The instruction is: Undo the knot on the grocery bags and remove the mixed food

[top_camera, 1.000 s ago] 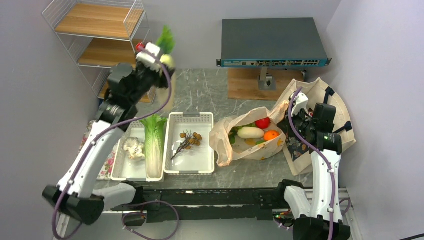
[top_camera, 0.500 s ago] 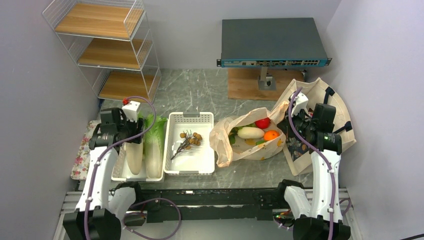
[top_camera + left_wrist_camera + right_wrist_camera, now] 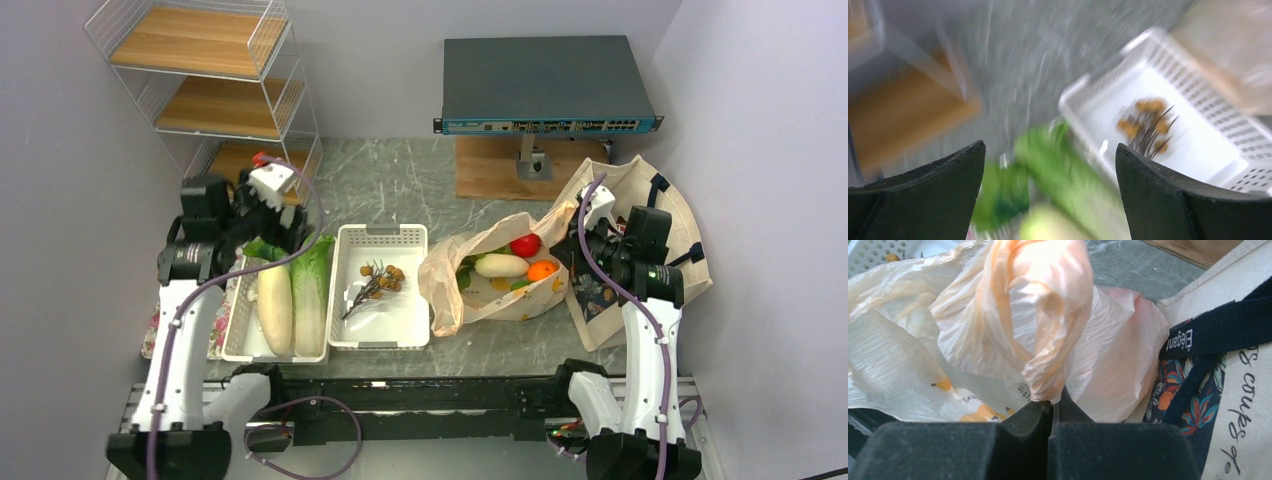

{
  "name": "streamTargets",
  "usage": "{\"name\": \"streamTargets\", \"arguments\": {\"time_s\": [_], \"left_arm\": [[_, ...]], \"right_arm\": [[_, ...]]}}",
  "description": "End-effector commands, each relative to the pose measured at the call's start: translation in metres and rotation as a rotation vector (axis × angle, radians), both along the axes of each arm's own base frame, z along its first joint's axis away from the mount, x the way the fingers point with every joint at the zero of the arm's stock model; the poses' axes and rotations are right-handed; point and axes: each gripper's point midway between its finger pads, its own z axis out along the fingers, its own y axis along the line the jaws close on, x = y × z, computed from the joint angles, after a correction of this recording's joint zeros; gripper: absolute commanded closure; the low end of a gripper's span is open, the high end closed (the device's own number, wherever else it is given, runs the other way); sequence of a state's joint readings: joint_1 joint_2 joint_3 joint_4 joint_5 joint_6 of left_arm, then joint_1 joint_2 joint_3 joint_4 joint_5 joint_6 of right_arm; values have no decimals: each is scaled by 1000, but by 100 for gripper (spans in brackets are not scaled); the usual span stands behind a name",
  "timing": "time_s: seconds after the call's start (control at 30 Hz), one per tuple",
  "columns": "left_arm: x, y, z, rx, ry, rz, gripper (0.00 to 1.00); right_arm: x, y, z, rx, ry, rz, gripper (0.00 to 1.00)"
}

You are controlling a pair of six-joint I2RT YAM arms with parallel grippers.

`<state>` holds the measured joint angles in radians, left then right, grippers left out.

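Observation:
The peach-beige plastic bag lies with its mouth open. In it are a red apple, a white radish, an orange and some green food. My right gripper is shut on the bag's bunched, twisted top, and its jaws pinch the plastic. The cream tote lies to the right of it, its navy strap beside the plastic. My left gripper is open and empty, above the far end of the left basket, which holds a radish and a cabbage.
A second white basket holds brown nuts on twigs. A wire shelf rack stands at the back left. A grey network box on a wooden stand is at the back. A floral cloth lies left of the baskets.
My left gripper came down from high by the shelf with a radish, laid it in the left basket, opened and drew back up. The right gripper has not moved.

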<state>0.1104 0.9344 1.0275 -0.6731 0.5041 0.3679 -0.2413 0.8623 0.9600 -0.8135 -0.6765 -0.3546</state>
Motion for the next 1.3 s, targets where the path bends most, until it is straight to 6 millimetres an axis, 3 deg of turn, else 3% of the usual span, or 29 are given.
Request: {"name": "streamTargets", "arguments": {"time_s": [0.0,0.1,0.2,0.27,0.37,0.53,0.63,0.73,0.8,0.87,0.97,1.27], "left_arm": [[1,-112,113,20,-348,-501,1],[-33,-196,151,51,-506,-822,8],[-63,-261,152,114,-582,-1071,31],[-81,-299,138,151,-616,-1212,43],[-101,-347,103,203,-679,-1377,51],[-108,-409,38,297,-698,-1530,62],[-91,-433,-13,373,-604,-1536,66],[-68,-440,-64,490,-542,-1512,62],[-53,-442,-93,553,-526,-1489,51],[-40,-443,-112,585,-515,-1458,27],[-23,-448,-129,603,-494,-1405,2],[17,-466,-145,585,-389,-1320,1]], "right_arm": [[0,15,33,53,-103,58,100],[-6,18,34,54,-117,69,100],[-14,18,32,23,-130,84,100],[-19,16,30,-11,-136,93,100],[-24,6,22,-89,-119,78,100],[-41,3,9,-155,-26,138,100],[-45,-1,5,-178,7,139,100],[-46,-7,-1,-211,32,128,100],[-47,-12,-7,-232,63,123,100],[-48,-18,-13,-256,97,115,100],[-49,-26,-23,-292,137,98,100],[-37,-27,-23,-256,147,64,100]]}}
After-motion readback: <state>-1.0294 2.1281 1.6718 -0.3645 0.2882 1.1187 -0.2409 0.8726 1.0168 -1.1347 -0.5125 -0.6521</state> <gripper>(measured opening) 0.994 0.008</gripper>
